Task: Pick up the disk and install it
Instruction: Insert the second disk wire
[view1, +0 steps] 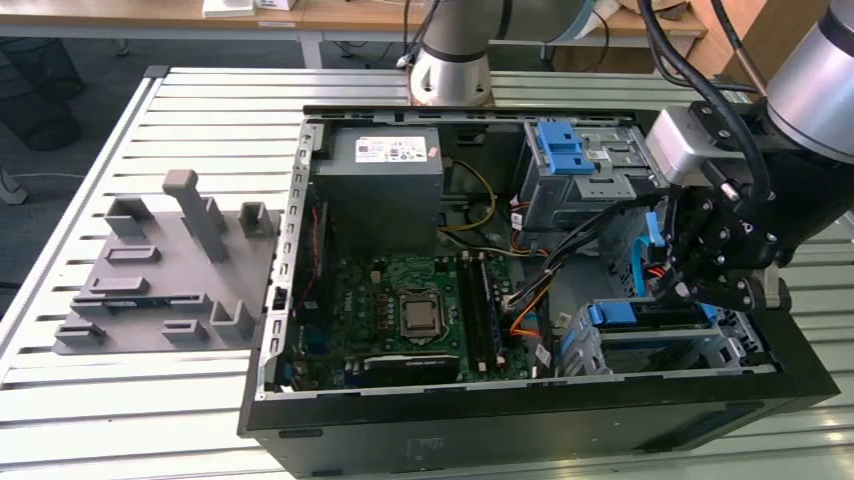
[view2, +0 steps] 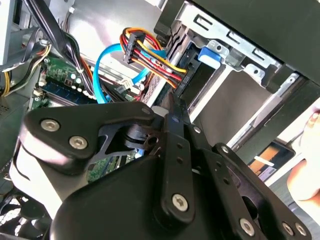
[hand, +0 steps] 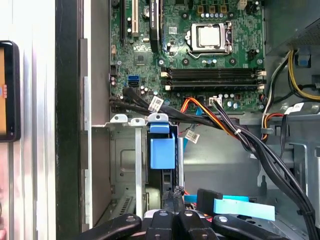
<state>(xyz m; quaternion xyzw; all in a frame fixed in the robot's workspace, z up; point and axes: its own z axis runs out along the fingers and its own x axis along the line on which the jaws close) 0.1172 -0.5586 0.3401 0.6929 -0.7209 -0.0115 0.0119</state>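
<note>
Disk (hand: 162, 150) sits edge-up in cage (hand: 122, 165), blue bracket on top; in exterior view we see it (view1: 641, 313) low at case's (view1: 534, 440) right corner. Gripper (hand: 172, 192) just beside disk's end, fingers together; we cannot tell whether they touch it. Tight room: cage wall one side, cables (hand: 240, 135) crossing close on other. Arm (view1: 827, 70) reaches down from exterior view's right, gripper (view1: 694, 290) pointing into case. Beyond: motherboard (hand: 200, 50), then power supply (view1: 380, 190) at far wall.
</note>
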